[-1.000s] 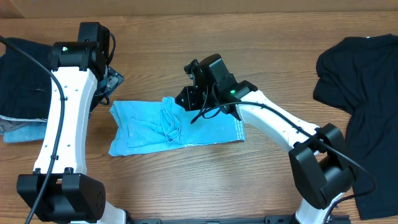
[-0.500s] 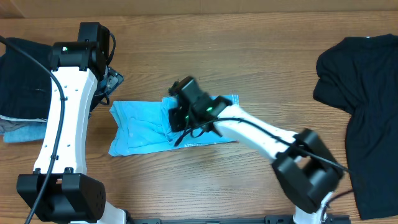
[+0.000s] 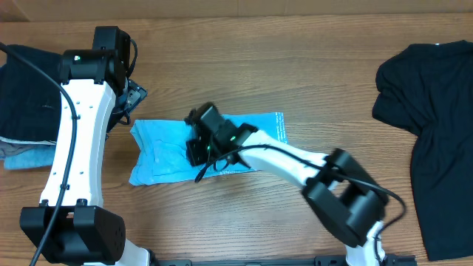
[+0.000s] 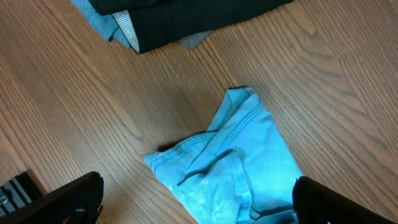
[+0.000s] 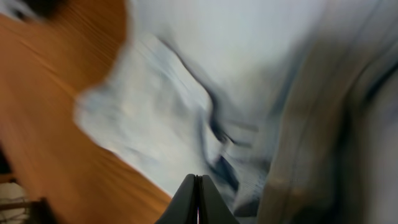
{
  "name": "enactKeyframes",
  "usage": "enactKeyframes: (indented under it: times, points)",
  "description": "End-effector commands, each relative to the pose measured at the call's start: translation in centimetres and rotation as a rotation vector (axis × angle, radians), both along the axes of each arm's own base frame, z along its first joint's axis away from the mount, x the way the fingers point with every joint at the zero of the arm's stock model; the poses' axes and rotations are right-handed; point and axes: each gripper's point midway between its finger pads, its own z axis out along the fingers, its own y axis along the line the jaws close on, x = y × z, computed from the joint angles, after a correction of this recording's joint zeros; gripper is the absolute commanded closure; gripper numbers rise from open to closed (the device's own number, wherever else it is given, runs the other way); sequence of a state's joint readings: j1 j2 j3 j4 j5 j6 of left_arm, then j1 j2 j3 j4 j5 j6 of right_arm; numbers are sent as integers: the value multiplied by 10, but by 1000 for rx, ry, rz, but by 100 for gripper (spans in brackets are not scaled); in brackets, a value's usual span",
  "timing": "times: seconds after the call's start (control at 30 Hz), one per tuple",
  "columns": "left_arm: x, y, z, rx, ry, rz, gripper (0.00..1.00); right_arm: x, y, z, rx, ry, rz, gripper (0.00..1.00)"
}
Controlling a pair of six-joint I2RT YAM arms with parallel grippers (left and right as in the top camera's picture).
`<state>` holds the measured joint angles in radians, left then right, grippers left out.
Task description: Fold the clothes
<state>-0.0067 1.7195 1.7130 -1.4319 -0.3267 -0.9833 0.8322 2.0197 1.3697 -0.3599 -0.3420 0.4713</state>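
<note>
The sky-blue T-shirt point(image 3: 161, 152) lies on the wooden worktop point(image 3: 295, 59), a little left of the middle, gathered into a rough rectangle with a strip of white print showing at its right-hand edge. The right arm stretches across from the lower right, and its gripper point(image 3: 196, 150) is down over the middle of the cloth. In the wrist view its fingers point(image 5: 198, 193) are pressed together tip to tip above pale blue folds. That view is badly smeared, so I can't tell whether they have a pinch of the thin fabric between them.

The left arm stands upright at the left side. Its gripper point(image 4: 196, 190) hangs above the shirt's left end with the fingers point(image 4: 71, 199) spread wide apart and nothing between them. From that camera the near corner of the shirt shows a stitched hem, doubled over on itself.

A stack of folded dark garments point(image 3: 22, 96) rests at the far left edge, near the shirt but not touching it. A plain black shirt point(image 3: 429, 118) is spread out at the far right, well apart from everything else.
</note>
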Motion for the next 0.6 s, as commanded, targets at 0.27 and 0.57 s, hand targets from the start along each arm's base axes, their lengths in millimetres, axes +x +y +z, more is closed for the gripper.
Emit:
enactKeyframes:
  times: [0.27,0.57]
  points:
    - [2,3,3,22,1,-18,0,86,-67,82,58,-165,-206,95]
    - [2,3,3,22,1,-18,0,84,-53,2,-20,-61,-189,95]
